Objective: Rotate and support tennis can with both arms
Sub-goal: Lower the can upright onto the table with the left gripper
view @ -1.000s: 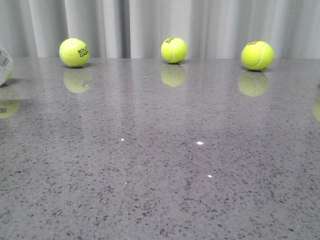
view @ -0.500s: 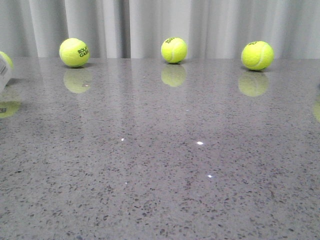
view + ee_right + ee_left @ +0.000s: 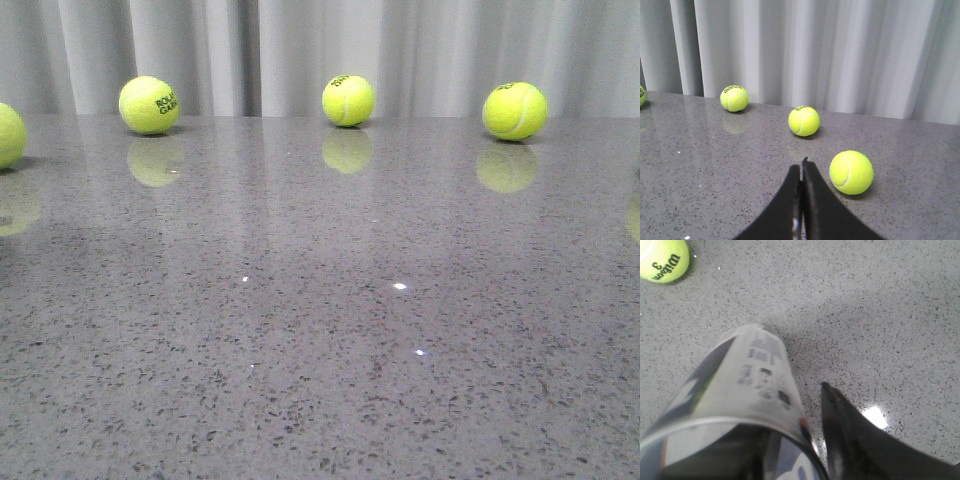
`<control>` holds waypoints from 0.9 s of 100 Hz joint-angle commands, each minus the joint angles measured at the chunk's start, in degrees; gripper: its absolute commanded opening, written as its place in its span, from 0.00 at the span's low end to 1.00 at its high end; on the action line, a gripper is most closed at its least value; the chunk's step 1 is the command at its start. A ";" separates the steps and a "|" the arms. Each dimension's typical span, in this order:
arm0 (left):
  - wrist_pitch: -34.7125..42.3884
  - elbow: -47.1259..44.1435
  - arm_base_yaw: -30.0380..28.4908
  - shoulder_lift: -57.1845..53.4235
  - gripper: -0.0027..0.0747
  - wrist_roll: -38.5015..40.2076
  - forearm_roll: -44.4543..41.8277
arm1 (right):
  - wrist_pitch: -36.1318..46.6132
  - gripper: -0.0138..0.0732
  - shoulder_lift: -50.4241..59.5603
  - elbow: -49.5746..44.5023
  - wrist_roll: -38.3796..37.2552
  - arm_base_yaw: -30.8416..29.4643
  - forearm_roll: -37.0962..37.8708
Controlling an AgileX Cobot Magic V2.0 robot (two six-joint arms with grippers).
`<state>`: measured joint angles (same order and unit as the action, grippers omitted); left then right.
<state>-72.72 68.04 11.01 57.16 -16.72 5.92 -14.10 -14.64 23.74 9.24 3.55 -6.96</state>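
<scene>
Tennis can (image 3: 740,405) gone from front view | ball (image 3: 662,260): "Wilson 3"

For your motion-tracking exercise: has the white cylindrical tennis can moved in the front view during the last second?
Yes. It slid left out of frame, uncovering the yellow-green tennis ball at the grey table's left edge.

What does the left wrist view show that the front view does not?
Only the left wrist view shows the tennis can, close to the camera with its printed label up, one dark finger of the left gripper beside it, and a ball marked Wilson 3. Only the front view shows the pale curtain and three balls in a row before it, with a fourth at the left edge. Both share the speckled grey table.
</scene>
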 commanded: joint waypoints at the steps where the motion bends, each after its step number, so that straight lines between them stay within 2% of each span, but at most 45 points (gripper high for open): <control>1: -0.32 1.34 -0.06 0.33 0.40 0.84 1.66 | 4.37 0.08 -0.50 1.52 -0.01 -0.46 -0.29; 31: -0.04 6.51 -0.06 5.27 0.52 0.84 1.67 | 4.37 0.08 -0.50 1.52 -0.01 -0.46 -0.29; 60: -0.26 14.25 -0.06 12.43 0.52 0.64 -1.12 | 4.37 0.08 -0.50 1.52 -0.01 -0.46 -0.29; 90: -0.27 16.85 -0.06 14.17 0.52 0.64 -1.97 | 4.37 0.08 -0.50 1.52 -0.01 -0.46 -0.29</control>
<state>-72.36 82.68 11.01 72.33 -16.46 3.44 -14.10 -14.64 23.74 9.24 3.55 -6.96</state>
